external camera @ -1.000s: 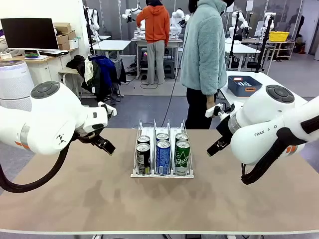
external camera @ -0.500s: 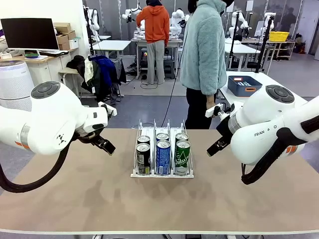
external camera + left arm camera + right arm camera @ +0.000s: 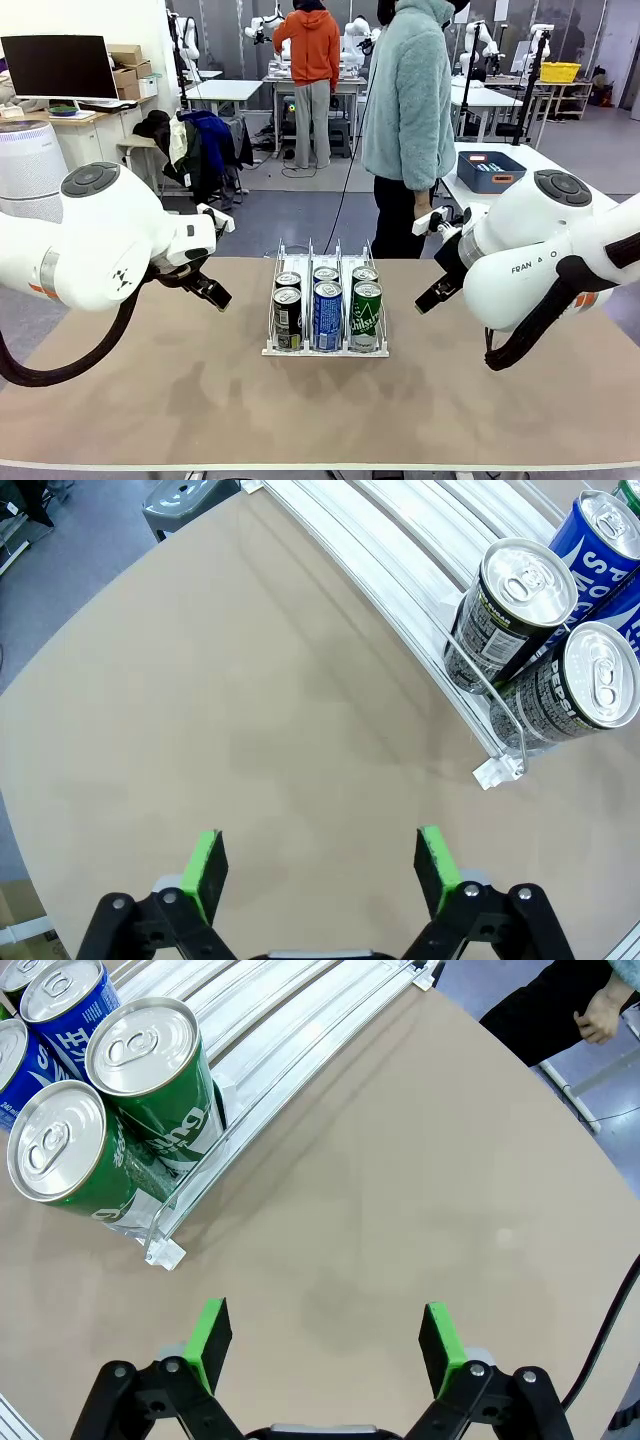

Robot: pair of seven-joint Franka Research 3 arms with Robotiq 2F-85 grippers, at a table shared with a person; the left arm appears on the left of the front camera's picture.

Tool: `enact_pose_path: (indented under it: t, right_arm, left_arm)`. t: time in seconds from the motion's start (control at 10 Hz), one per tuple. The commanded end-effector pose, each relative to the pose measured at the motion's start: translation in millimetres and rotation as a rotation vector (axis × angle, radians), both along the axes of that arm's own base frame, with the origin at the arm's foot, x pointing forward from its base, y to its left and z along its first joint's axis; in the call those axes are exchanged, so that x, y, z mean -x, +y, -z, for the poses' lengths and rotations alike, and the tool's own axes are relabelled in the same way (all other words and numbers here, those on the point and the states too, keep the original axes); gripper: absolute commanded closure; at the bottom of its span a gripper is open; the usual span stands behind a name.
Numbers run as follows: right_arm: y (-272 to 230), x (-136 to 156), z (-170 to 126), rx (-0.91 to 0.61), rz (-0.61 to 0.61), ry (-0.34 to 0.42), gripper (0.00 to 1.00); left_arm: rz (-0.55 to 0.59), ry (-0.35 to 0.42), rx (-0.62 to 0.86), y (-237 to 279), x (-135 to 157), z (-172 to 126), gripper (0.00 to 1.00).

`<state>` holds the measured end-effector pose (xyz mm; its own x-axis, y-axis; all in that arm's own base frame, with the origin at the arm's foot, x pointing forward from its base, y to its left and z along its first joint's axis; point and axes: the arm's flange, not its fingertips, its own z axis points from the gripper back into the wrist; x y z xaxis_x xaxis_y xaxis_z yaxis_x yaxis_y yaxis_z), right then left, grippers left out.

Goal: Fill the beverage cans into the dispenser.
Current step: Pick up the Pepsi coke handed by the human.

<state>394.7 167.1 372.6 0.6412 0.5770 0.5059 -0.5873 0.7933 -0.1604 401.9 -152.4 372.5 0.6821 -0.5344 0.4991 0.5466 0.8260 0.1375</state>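
At the middle of the table (image 3: 150, 400), 6 beverage cans (image 3: 327, 318) are being carried by the dispenser (image 3: 325, 352) (2 dark, 2 blue, 2 green, 1 colour per lane). Beside it, the left gripper (image 3: 318, 850) and the right gripper (image 3: 325, 1325) are being held above the tabletop, jaws spread wide, empty.

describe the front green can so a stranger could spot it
On the tan table, a white-and-clear dispenser stands at the middle. In its lane on the robot's right, the front green can is nearest the robot. A blue can stands beside it; the other green can sits behind it.
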Motion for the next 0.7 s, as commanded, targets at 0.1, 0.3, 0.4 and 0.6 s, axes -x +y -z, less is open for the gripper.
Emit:
enact_pose_path:
  t: [0.1,0.3,0.4,0.6]
  right_arm:
    - [0,0,0,0.000,0.000,0.000,0.00]
    - [10,26,-23,-0.120,0.061,0.086,0.00]
    - [-10,14,-53,-0.117,0.013,0.130,0.00]
    - [-21,19,-90,-0.136,0.004,0.170,0.00]
  left_arm:
    - [0.000,0.000,0.000,0,0,0,0.00]
    - [0.005,0.099,0.062,26,23,-39,0.00]
    - [-0.038,0.120,0.097,22,24,-52,0.00]
    - [0.078,0.159,0.096,47,30,-94,0.00]
